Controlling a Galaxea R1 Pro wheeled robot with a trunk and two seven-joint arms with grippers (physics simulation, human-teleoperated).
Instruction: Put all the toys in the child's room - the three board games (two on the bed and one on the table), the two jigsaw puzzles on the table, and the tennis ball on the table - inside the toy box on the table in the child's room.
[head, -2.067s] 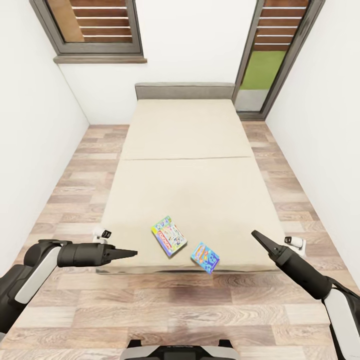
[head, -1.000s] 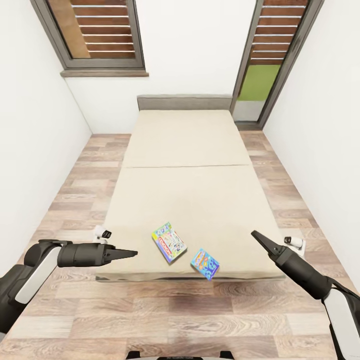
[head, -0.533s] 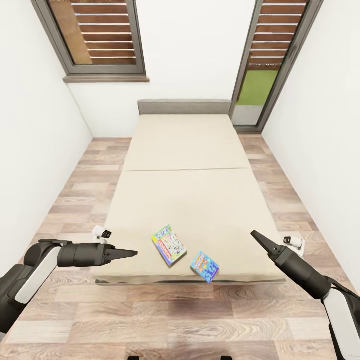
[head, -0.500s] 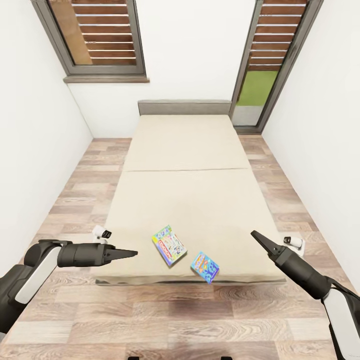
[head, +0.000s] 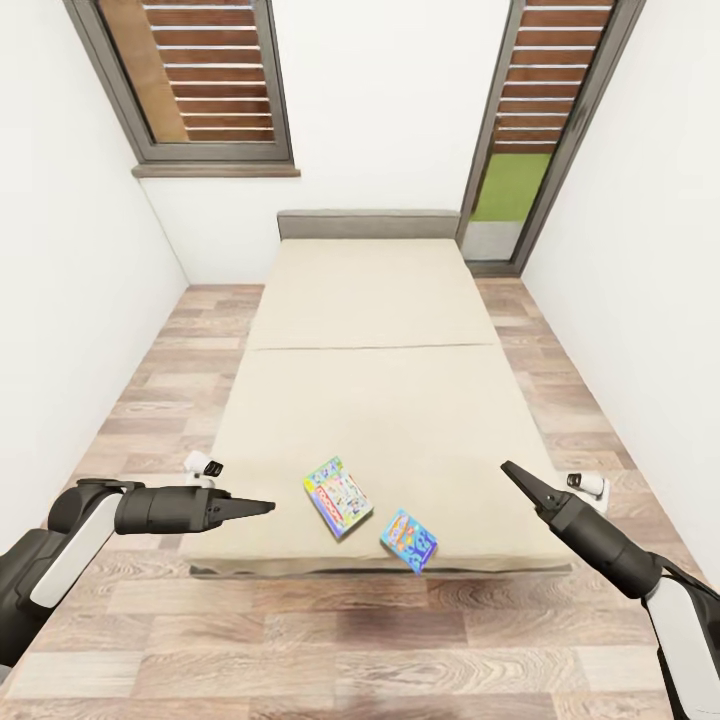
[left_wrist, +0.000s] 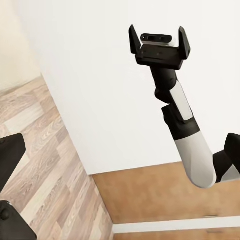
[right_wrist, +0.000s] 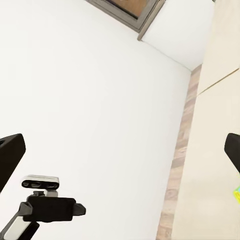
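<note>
Two board games lie flat near the foot of the beige bed (head: 380, 400): a white-green-red one (head: 338, 496) and a smaller blue-orange one (head: 409, 539) at the mattress edge. My left gripper (head: 262, 507) hovers over the bed's near left corner, left of the games, and points right. On the other side, my right gripper (head: 512, 473) hangs to the right of the games, pointing up-left. Both are open and hold nothing. In the right wrist view a corner of a game (right_wrist: 236, 194) shows on the mattress. The table, toy box, jigsaw puzzles and tennis ball are out of view.
White walls close in on both sides, leaving strips of wood floor (head: 140, 400) beside the bed. A grey headboard (head: 368, 223) and two dark-framed windows (head: 205, 80) stand at the far end. Open floor lies between me and the bed's foot.
The whole view has shifted: the bed sits a little lower in the picture, so the camera tilted up. Both arms hold the same pose, and the games lie where they were.
</note>
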